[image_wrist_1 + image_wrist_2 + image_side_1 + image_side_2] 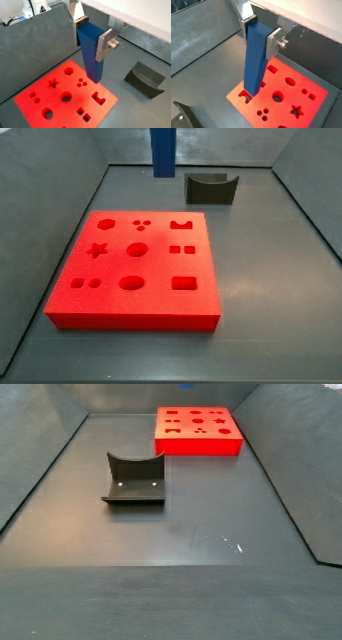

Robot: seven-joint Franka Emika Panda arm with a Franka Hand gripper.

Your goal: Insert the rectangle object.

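Note:
My gripper (pixel 90 36) is shut on the blue rectangle object (pixel 92 60) and holds it upright by its upper end, in both wrist views (pixel 254 65). The silver fingers (pixel 275 44) clamp its two sides. The bar hangs in the air above the red block with shaped holes (pixel 40 86), and its lower end is clear of the block's top. In a side view only the bar's lower part (pixel 162 153) shows at the upper edge, beyond the red block (pixel 134 300). The gripper is out of both side views.
A dark grey notched block (pixel 210 188) stands on the floor beside the red block, also seen in a wrist view (pixel 145 78) and a side view (pixel 134 482). Grey walls (pixel 40 474) enclose the floor.

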